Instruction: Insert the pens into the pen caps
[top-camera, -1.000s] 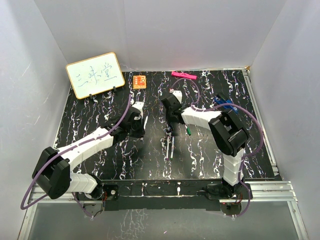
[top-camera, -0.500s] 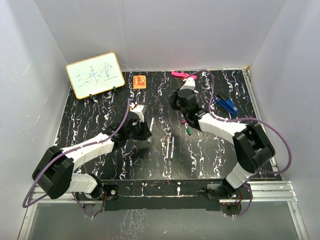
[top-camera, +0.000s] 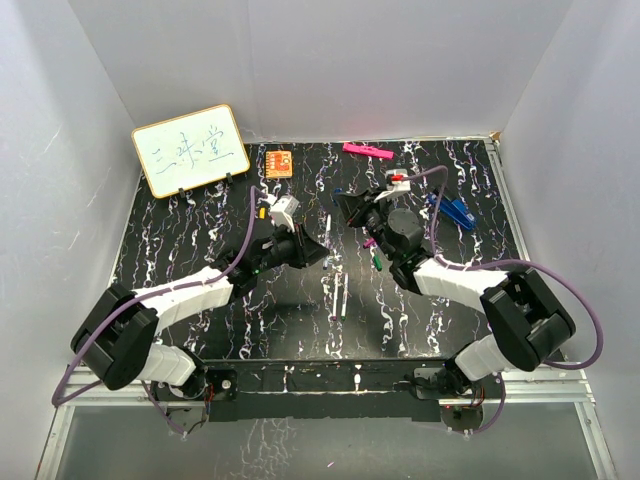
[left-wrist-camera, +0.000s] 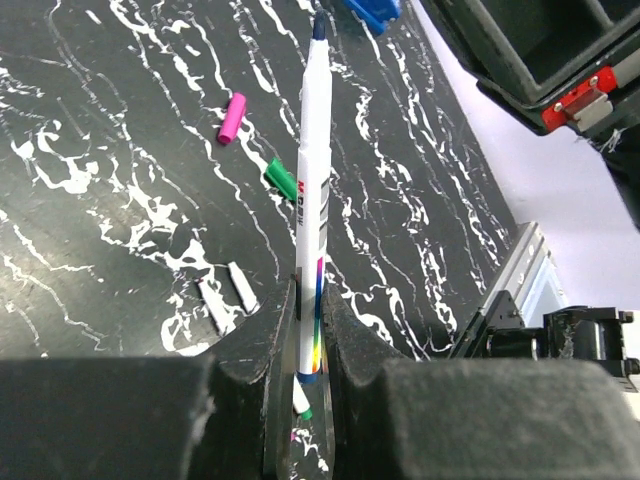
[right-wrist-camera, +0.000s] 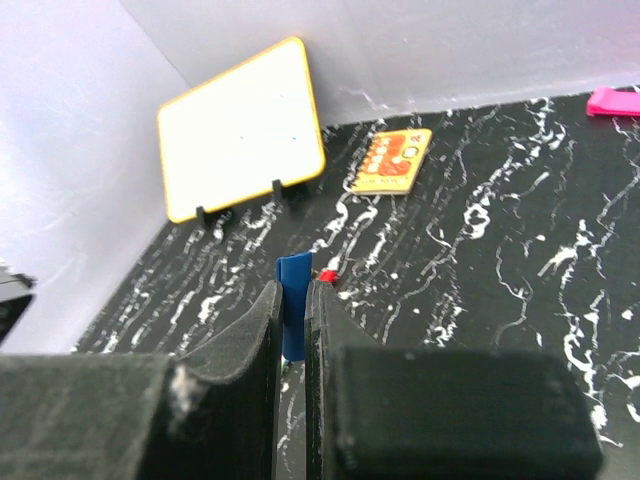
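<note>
My left gripper (left-wrist-camera: 306, 305) is shut on a white pen (left-wrist-camera: 313, 170) with a blue tip, which points away from the jaws toward the right arm. In the top view this left gripper (top-camera: 311, 248) holds the pen (top-camera: 326, 227) mid-table. My right gripper (right-wrist-camera: 293, 300) is shut on a blue pen cap (right-wrist-camera: 293, 290); from above the right gripper (top-camera: 349, 209) faces the left one, a short way apart. A red cap (right-wrist-camera: 327, 276) shows just beyond its fingers. A magenta cap (left-wrist-camera: 232, 118) and a green cap (left-wrist-camera: 281, 178) lie on the table. Two white pens (top-camera: 340, 295) lie nearer the front.
A whiteboard (top-camera: 190, 150) stands at the back left, with an orange block (top-camera: 279, 162) beside it. A pink marker (top-camera: 365, 150) lies at the back edge. A blue object (top-camera: 455, 210) rests at the right. White walls enclose the black marbled table (top-camera: 200, 220).
The left arm has swung toward the table's middle. The left gripper carried the pen rightward; the right gripper rose and now faces the left one with the blue cap.
</note>
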